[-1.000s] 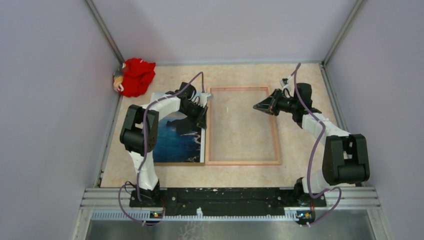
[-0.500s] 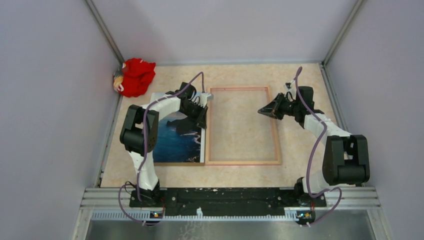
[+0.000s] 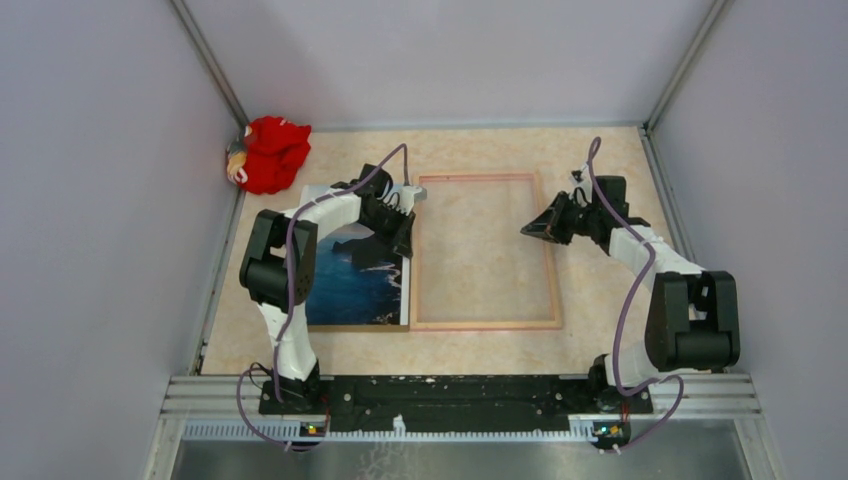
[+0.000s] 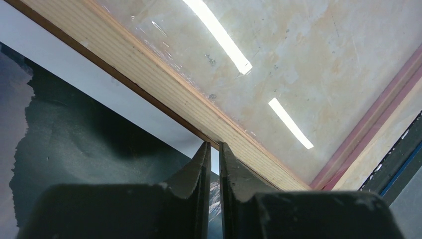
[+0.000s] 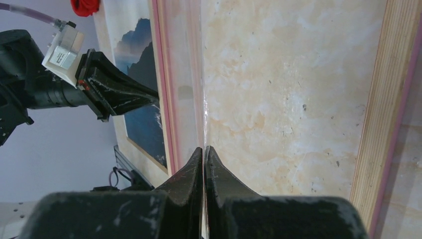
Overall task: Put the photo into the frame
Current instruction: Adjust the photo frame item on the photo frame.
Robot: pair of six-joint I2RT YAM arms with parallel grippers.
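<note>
The frame [image 3: 487, 325] lies flat mid-table, pale wood side up [image 4: 174, 84], with a glossy clear sheet [image 4: 278, 55] over its opening. To its left lies the photo [image 3: 350, 280], blue mountains facing up [image 4: 74, 129]. My left gripper [image 3: 405, 243] points down at the photo's white right border beside the frame's left rail. Its jaws [image 4: 213, 144] stand a thin slit apart with nothing between them. My right gripper [image 3: 525, 231] hovers inside the frame near its right rail [image 5: 383, 114], shut [image 5: 204, 148] on the edge of the clear sheet [image 5: 202, 74], seen edge-on.
A red stuffed toy [image 3: 270, 152] sits in the far left corner. A brown board [image 3: 355, 327] shows under the photo's near edge. Grey walls close the table on three sides, and a metal rail [image 3: 450, 395] runs along the near edge.
My right gripper has moved right and lower, toward the frame's right rail, staying shut. The left gripper has not moved; the photo and frame lie as before.
</note>
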